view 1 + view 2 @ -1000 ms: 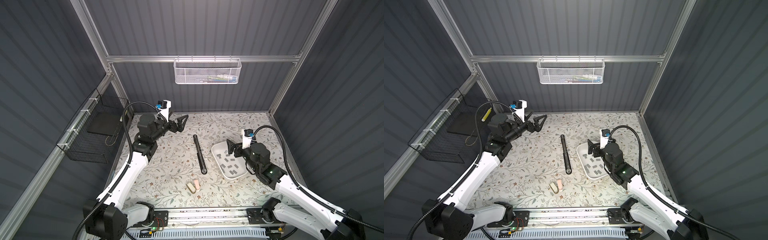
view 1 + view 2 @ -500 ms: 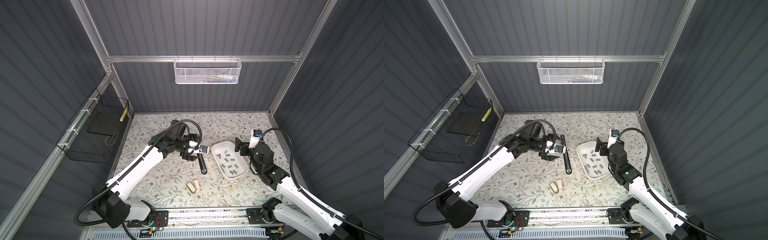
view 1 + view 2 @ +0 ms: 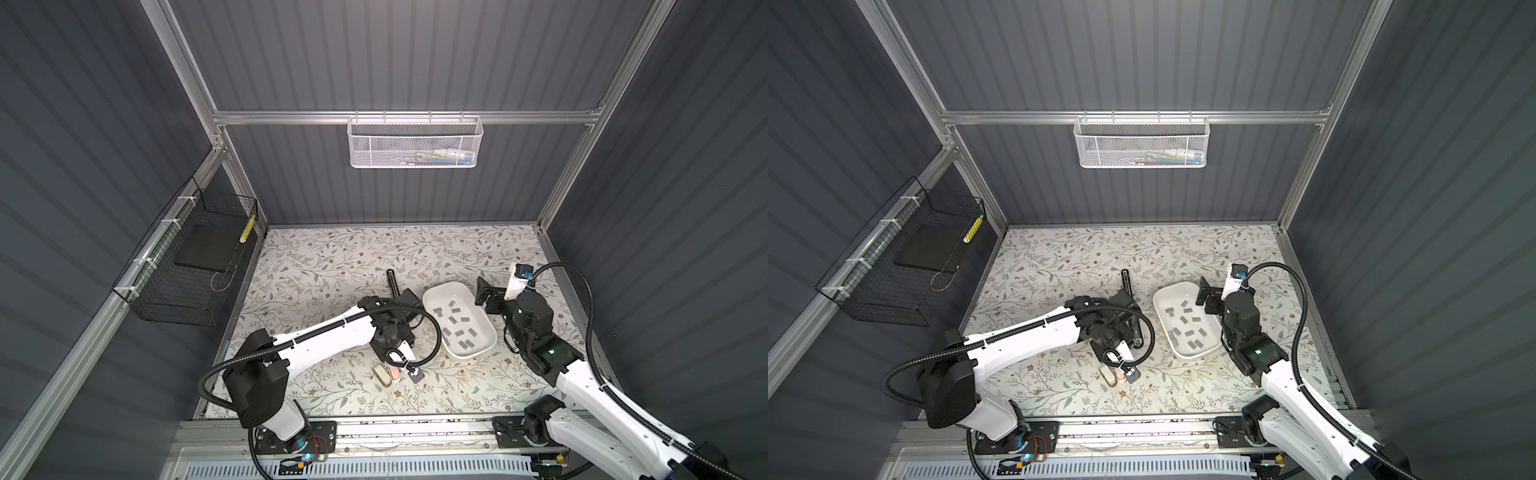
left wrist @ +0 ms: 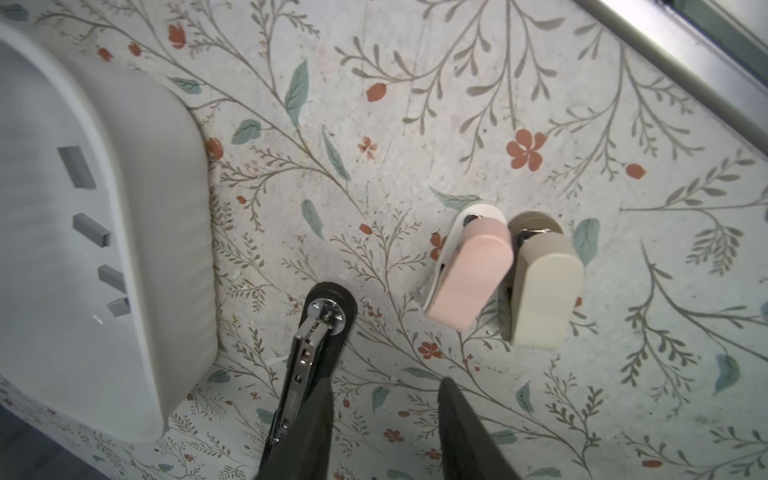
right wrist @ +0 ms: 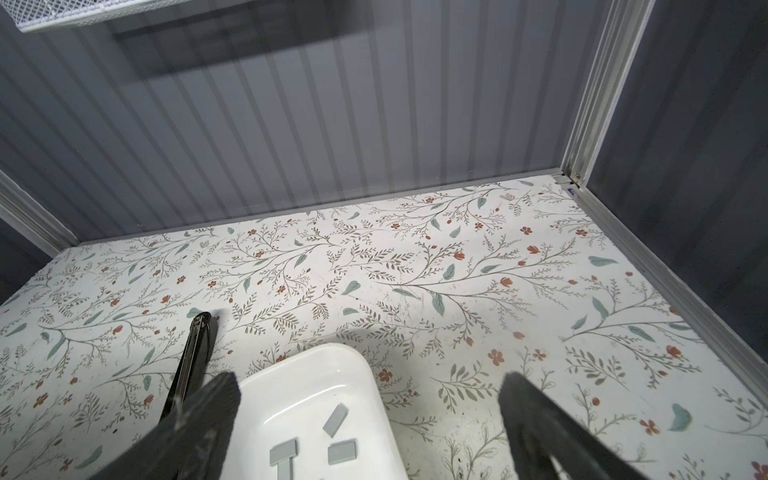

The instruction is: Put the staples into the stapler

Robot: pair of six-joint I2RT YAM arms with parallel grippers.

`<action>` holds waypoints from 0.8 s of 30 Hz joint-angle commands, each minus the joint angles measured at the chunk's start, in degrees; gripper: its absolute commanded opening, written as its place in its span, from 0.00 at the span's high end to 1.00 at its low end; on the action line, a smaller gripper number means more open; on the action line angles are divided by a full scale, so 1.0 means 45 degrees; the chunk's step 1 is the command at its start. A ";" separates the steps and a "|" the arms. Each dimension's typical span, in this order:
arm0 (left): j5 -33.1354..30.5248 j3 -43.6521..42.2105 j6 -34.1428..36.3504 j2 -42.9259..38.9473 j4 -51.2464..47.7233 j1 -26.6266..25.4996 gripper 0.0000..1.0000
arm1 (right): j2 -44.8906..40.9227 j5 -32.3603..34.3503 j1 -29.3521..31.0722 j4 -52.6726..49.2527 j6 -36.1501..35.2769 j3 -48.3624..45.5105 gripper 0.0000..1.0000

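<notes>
The table point(image 3: 332, 257) has flowers on it. The left gripper point(image 4: 386, 384) hangs over the middle of the table. Its fingers are apart, and one finger is right at the front part of the stapler point(image 4: 307, 357). I think it is going to hold the stapler. The right gripper point(image 5: 368, 386) is wide apart and holds nothing. It hangs by the right side of the tray point(image 3: 471, 352). The tray sits beside the stapler, toward the right edge. The stapler is long, black and open, and it points from back to front. Two small staplers point(image 4: 469, 274) sit near the front edge. The staples point(image 3: 465, 344) lie in the tray, so the right arm is nearer to them.
</notes>
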 commanded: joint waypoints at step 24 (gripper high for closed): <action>-0.1342 -0.0374 0.0139 0.1333 -0.0803 -0.1075 0.47 | -0.0064 -0.0920 -0.0076 0.0345 -0.0159 0.0198 0.01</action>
